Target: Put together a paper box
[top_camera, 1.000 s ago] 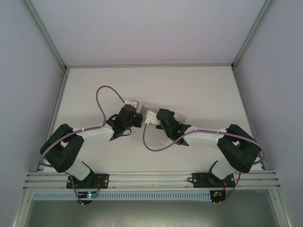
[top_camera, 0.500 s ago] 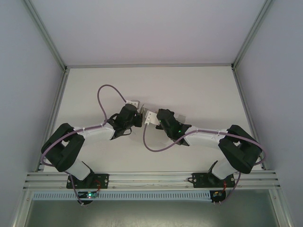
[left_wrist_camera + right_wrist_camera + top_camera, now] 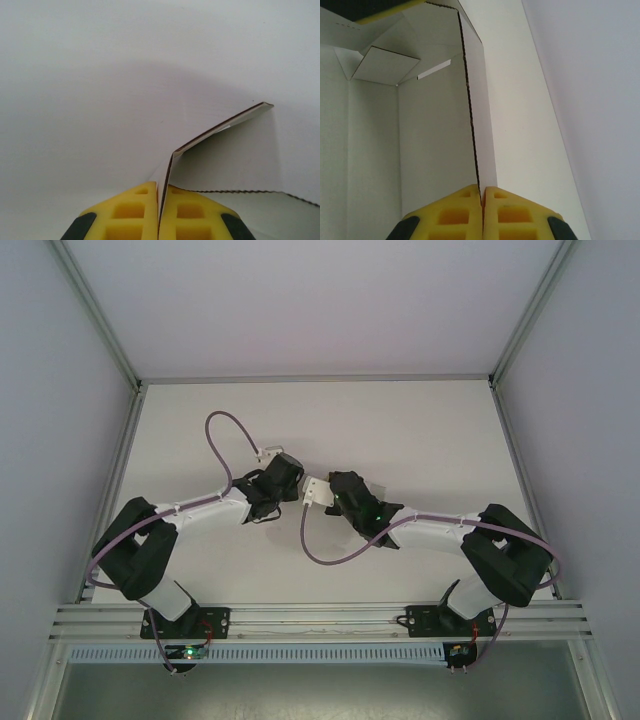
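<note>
Paper box [image 3: 435, 140], part-folded. Left gripper [image 3: 159, 192] pinched one wall edge; right gripper [image 3: 482, 192] pinched another. Left wrist had turned, probably folding that wall upright.

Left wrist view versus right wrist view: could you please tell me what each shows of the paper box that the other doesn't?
Left wrist: a bent flap of the white paperboard box, its corner free. Right wrist: the box's inside, with a folded corner flap and a narrow bright strip. Both: a yellow-padded gripper, left gripper or right gripper, shut on a thin box wall.
</note>
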Available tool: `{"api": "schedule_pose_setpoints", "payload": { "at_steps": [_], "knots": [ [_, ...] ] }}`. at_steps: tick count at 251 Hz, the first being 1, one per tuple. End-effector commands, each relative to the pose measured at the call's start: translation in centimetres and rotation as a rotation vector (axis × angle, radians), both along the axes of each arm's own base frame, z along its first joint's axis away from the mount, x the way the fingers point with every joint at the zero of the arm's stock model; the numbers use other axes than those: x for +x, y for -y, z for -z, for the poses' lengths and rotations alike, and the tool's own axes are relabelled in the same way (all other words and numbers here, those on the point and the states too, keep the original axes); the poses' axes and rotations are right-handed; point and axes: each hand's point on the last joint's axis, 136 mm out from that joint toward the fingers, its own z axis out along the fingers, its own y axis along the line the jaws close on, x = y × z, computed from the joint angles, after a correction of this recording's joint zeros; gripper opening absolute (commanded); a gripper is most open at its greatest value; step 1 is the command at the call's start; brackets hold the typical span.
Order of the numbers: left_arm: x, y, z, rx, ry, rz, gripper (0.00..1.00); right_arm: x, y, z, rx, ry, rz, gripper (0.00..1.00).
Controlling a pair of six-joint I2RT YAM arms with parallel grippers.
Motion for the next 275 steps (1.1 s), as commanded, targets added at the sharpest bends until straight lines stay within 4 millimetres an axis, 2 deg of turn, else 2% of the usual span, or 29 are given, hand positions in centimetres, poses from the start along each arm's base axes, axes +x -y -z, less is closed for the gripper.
{"api": "schedule_pose_setpoints", "payload": {
  "at_steps": [1, 22, 45, 86, 120, 136, 144, 151, 183, 190, 196, 215, 275],
  "knots": [
    [1.2, -5.4, -0.5, 0.141, 0.057, -0.238, 0.00, -2.6, 1.9, 4.9, -0.125, -0.158, -0.013, 0.00],
    [1.3, -3.5, -0.4, 0.057, 0.076, -0.147, 0.00, -2.6, 1.9, 5.0, -0.128, -0.160, -0.012, 0.00],
    [1.0, -1.5, -0.9, -0.046, 0.105, -0.049, 0.11, -2.5, 2.0, 5.2, -0.138, -0.160, -0.008, 0.00],
    [-0.2, -1.2, -3.0, -0.101, 0.156, 0.021, 0.27, -2.4, 1.9, 5.0, -0.138, -0.149, -0.011, 0.00],
    [-1.5, -2.9, -4.9, -0.081, 0.200, 0.022, 0.35, -2.1, 2.1, 4.9, -0.155, -0.116, -0.013, 0.00],
    [-2.1, -4.4, -5.6, -0.068, 0.216, -0.014, 0.41, -1.9, 2.1, 5.0, -0.168, -0.099, -0.018, 0.00],
    [-2.3, -5.3, -5.9, -0.058, 0.217, -0.039, 0.45, -1.8, 2.0, 4.9, -0.174, -0.088, -0.021, 0.00],
    [-2.5, -6.3, -6.1, -0.054, 0.219, -0.068, 0.53, -1.8, 1.9, 4.9, -0.179, -0.083, -0.026, 0.00],
    [-2.5, -10.8, -5.2, -0.058, 0.171, -0.198, 0.68, -1.7, 1.2, 4.6, -0.196, -0.040, -0.072, 0.00],
    [-2.3, -11.4, -4.9, -0.068, 0.157, -0.213, 0.74, -1.6, 1.1, 4.6, -0.202, -0.026, -0.080, 0.00],
    [-2.1, -11.8, -4.5, -0.075, 0.140, -0.223, 0.75, -1.6, 1.0, 4.6, -0.211, -0.010, -0.086, 0.00],
    [-1.1, -12.0, -3.6, -0.077, 0.121, -0.224, 0.75, -1.4, 0.9, 4.4, -0.238, 0.046, -0.091, 0.00],
    [2.0, -10.5, -1.0, -0.101, 0.069, -0.171, 0.82, -1.7, 0.8, 4.8, -0.311, 0.122, -0.110, 0.00]
  ]
}}
